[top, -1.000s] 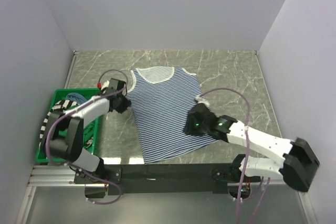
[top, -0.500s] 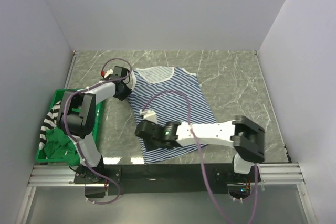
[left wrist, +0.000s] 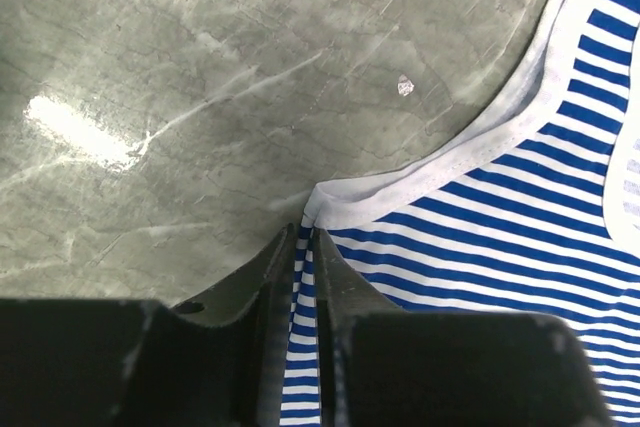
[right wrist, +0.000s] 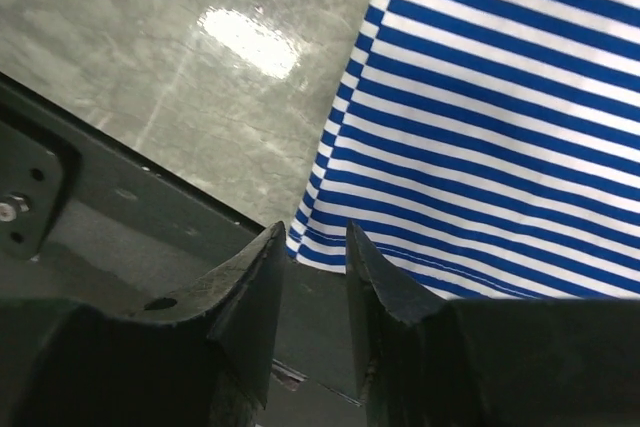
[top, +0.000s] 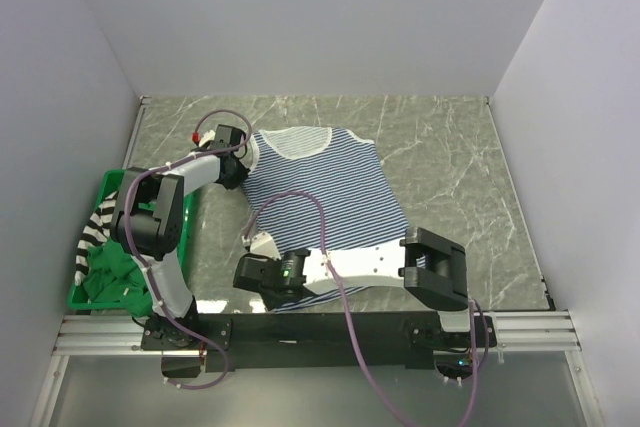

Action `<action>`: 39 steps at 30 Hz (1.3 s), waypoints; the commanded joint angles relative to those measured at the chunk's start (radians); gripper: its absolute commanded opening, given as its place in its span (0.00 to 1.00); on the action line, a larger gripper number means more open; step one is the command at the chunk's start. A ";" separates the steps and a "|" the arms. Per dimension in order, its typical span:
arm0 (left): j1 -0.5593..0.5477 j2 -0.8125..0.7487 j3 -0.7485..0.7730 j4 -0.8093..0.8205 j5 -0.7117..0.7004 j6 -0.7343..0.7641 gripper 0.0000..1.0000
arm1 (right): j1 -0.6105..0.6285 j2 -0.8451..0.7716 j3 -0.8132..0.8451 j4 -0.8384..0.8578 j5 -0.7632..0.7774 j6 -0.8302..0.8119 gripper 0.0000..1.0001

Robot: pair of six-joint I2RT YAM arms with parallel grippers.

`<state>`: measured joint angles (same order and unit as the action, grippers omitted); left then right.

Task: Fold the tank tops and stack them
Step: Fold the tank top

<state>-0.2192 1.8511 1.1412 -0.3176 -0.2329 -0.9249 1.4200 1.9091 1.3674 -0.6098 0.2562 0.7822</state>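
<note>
At the centre of the worktop (top: 440, 147), the navy-white striped tank top (top: 325, 197) lies flat, neckline far. The left end effector (left wrist: 308, 247) is closed on the fabric edge below its left armhole. The right end effector (right wrist: 310, 239) straddles the near-left hem corner, fingers apart. The green bin (top: 115, 179) at left contains a green tank top (top: 108, 269).

Grey-green marbled desk (top: 440, 147) beneath both jaws. Bare veined patch ahead and left of left jaws, two glare streaks on it; small white speck (left wrist: 404, 86) ahead-right of them. Green plastic bin (top: 113, 177) at desk's left edge, left of left jaws, toward near side. Black rail (right wrist: 130, 237) just below-left of right jaws, along desk's near edge; screw plate (right wrist: 20, 197) on it. White walls (top: 300, 17) on three sides.
</note>
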 commanded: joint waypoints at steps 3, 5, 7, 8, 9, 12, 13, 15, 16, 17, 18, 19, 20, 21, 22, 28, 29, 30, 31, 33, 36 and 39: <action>0.004 0.023 0.017 0.015 0.012 0.023 0.16 | 0.008 0.024 0.042 -0.050 0.009 -0.008 0.38; 0.006 0.028 0.018 0.017 0.018 0.021 0.13 | 0.011 0.027 0.039 -0.042 -0.001 -0.009 0.38; 0.004 0.033 0.019 0.020 0.023 0.021 0.10 | 0.019 0.031 0.051 -0.042 -0.006 -0.018 0.38; 0.006 0.036 0.017 0.022 0.027 0.021 0.08 | 0.019 0.034 0.058 -0.050 -0.006 -0.020 0.38; 0.004 0.037 0.017 0.025 0.027 0.020 0.07 | 0.022 0.044 0.064 -0.051 -0.006 -0.021 0.38; 0.006 0.037 0.014 0.026 0.029 0.021 0.04 | 0.025 0.057 0.079 -0.054 -0.017 -0.031 0.38; 0.004 0.037 0.012 0.028 0.029 0.021 0.03 | 0.026 0.062 0.085 -0.056 -0.020 -0.034 0.38; 0.006 0.037 0.011 0.029 0.033 0.023 0.02 | 0.027 0.073 0.090 -0.057 -0.026 -0.038 0.38; 0.006 0.037 0.009 0.031 0.033 0.023 0.01 | 0.028 0.077 0.094 -0.059 -0.031 -0.041 0.38; 0.006 0.039 0.009 0.031 0.035 0.021 0.01 | 0.028 0.083 0.099 -0.061 -0.034 -0.043 0.38; 0.006 0.039 0.011 0.032 0.038 0.021 0.00 | 0.028 0.093 0.104 -0.067 -0.034 -0.046 0.38; 0.006 0.039 0.008 0.035 0.038 0.023 0.01 | 0.028 0.096 0.110 -0.068 -0.035 -0.046 0.39; 0.006 0.037 0.008 0.035 0.040 0.021 0.01 | 0.027 0.100 0.108 -0.068 -0.038 -0.046 0.38; 0.006 0.039 0.008 0.034 0.040 0.023 0.01 | 0.028 0.102 0.108 -0.071 -0.037 -0.047 0.38; 0.006 0.037 0.008 0.037 0.041 0.023 0.01 | 0.027 0.103 0.107 -0.070 -0.037 -0.046 0.38; 0.006 0.031 0.002 0.046 0.052 0.026 0.01 | 0.027 0.087 0.078 -0.070 -0.035 -0.051 0.05; 0.004 0.030 0.000 0.048 0.052 0.026 0.01 | 0.025 0.052 0.062 -0.049 -0.034 -0.052 0.00; 0.006 0.027 -0.001 0.052 0.052 0.029 0.00 | 0.022 0.033 0.044 -0.036 -0.035 -0.052 0.00; 0.006 0.019 0.000 0.052 0.055 0.029 0.01 | 0.016 0.012 0.006 -0.025 -0.041 -0.055 0.00; 0.006 0.014 0.000 0.054 0.060 0.037 0.01 | -0.001 -0.053 -0.036 0.033 -0.087 -0.067 0.00; 0.006 0.002 0.009 0.045 0.058 0.040 0.01 | -0.022 -0.107 -0.105 0.090 -0.144 -0.073 0.00; 0.006 -0.012 0.012 0.038 0.047 0.041 0.01 | -0.032 -0.128 -0.117 0.102 -0.156 -0.078 0.00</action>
<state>-0.2161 1.8637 1.1439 -0.2749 -0.1871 -0.9031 1.4002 1.8423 1.2621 -0.5755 0.1413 0.7162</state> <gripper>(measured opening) 0.013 0.009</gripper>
